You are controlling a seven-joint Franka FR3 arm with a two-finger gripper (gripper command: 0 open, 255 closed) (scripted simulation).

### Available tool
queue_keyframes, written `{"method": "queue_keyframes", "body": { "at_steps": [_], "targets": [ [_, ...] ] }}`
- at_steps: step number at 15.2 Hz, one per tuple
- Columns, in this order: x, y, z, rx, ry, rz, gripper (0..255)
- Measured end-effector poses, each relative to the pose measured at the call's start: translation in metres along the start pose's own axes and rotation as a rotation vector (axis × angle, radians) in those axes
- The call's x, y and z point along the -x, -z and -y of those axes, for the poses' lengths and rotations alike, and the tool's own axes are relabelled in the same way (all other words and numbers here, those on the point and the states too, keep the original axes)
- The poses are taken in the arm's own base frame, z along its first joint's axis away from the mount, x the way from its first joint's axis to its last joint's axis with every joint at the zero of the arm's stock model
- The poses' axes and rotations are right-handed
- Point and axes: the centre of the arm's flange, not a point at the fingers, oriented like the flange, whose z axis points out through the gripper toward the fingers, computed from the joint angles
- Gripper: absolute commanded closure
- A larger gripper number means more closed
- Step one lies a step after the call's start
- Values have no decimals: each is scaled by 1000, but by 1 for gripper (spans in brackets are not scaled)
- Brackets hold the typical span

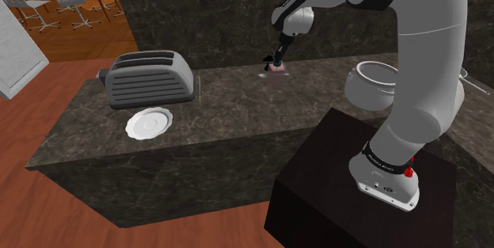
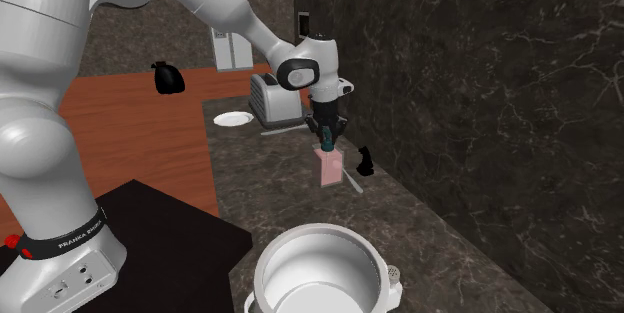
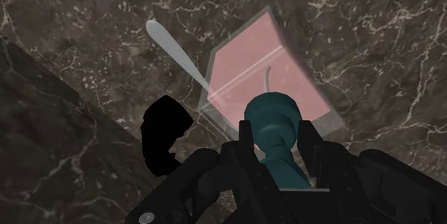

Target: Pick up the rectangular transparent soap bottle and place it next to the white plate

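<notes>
The pincer [image 3: 279, 144] is seen pinched on the teal pump neck of the soap bottle [image 3: 266, 72], one finger on each side. The bottle, clear with pink fill, is noted upright on the dark marble surface [image 1: 237, 104] by the back wall, well apart from the white plate [image 1: 149, 123] beside the toaster [image 1: 150, 78].

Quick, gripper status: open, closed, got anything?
Gripper: closed, fingers clasping the teal pump neck of the soap bottle.
</notes>
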Motion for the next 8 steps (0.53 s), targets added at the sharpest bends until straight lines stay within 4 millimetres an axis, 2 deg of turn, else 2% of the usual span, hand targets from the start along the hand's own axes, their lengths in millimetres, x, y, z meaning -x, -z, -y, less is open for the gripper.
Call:
{"method": "queue_keyframes", "body": {
  "at_steps": [3,8],
  "targets": [
    [0,2,0,0,0,0,255],
    [-5,25,-1,0,-1,1,255]
  ]
}}
